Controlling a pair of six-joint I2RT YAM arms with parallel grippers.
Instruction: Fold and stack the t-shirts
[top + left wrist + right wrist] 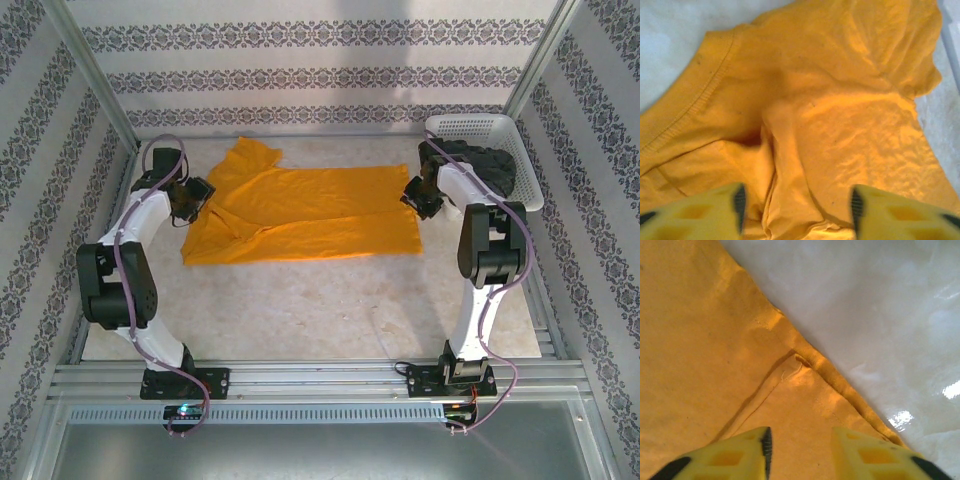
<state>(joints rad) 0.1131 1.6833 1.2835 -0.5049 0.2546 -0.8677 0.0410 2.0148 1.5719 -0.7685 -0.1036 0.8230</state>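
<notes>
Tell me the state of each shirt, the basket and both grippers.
Orange t-shirt: partly folded, rumpled near the collar.
Grey t-shirt: bunched up inside the basket.
Basket: upright, not empty.
Left gripper: open, over the collar end.
Right gripper: open, over the hem corner.

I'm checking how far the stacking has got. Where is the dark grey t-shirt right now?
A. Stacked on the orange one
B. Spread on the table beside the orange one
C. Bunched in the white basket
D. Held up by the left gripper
C: the dark grey t-shirt lies crumpled inside the white lattice basket at the table's far right corner, apart from the orange t-shirt, which lies partly folded on the table.
</notes>
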